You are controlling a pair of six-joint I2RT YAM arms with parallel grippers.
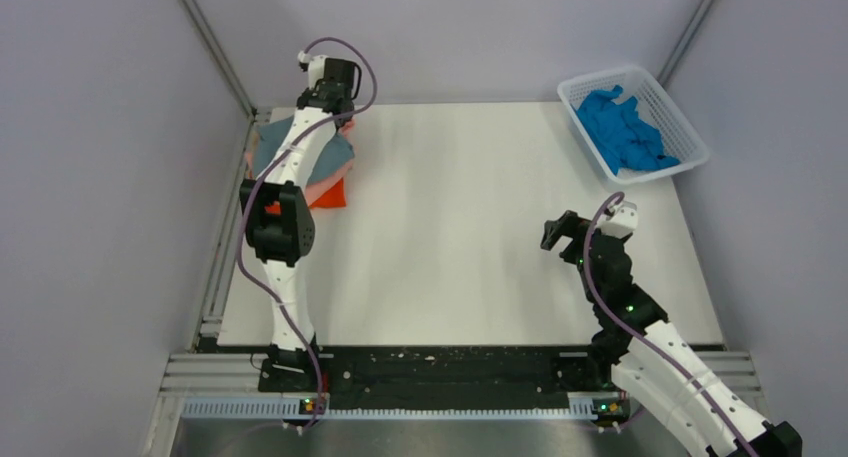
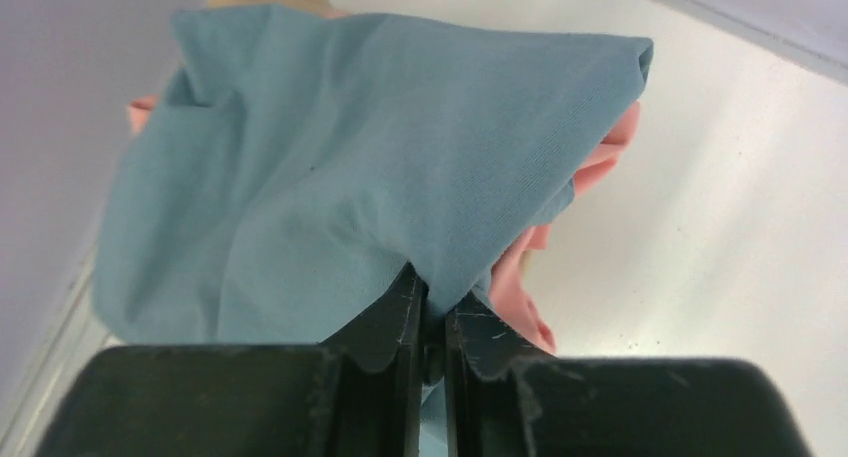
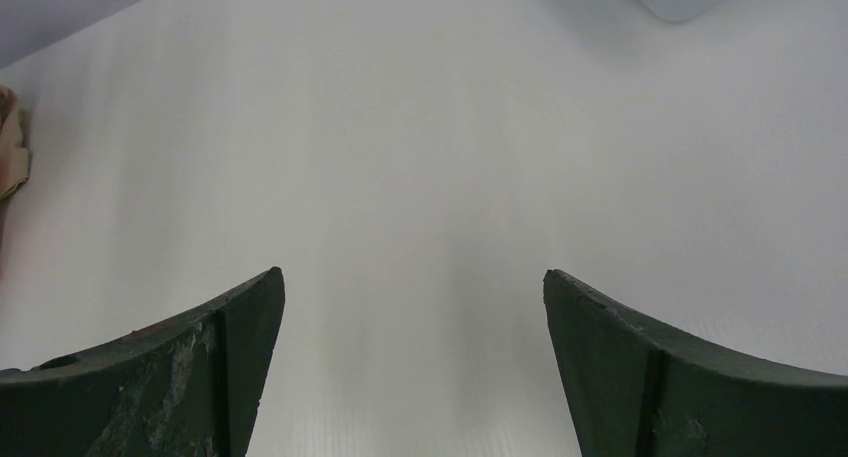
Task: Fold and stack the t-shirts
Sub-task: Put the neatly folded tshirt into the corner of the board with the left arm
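Note:
A grey-blue t-shirt (image 1: 268, 143) lies on top of a pile at the table's far left, over a salmon-pink t-shirt (image 1: 322, 188) and an orange t-shirt (image 1: 332, 198). In the left wrist view the grey-blue t-shirt (image 2: 330, 167) fills the frame with the pink one (image 2: 615, 147) under it. My left gripper (image 2: 432, 289) is shut on an edge of the grey-blue cloth. In the top view it (image 1: 340, 112) is at the pile's far right corner. A bright blue t-shirt (image 1: 622, 129) lies crumpled in the basket. My right gripper (image 1: 556, 231) (image 3: 412, 277) is open and empty above bare table.
The white mesh basket (image 1: 691, 143) stands at the far right corner of the white table (image 1: 460, 237). A metal rail (image 1: 222, 247) runs along the table's left edge. The left arm (image 1: 280, 227) stretches over the pile.

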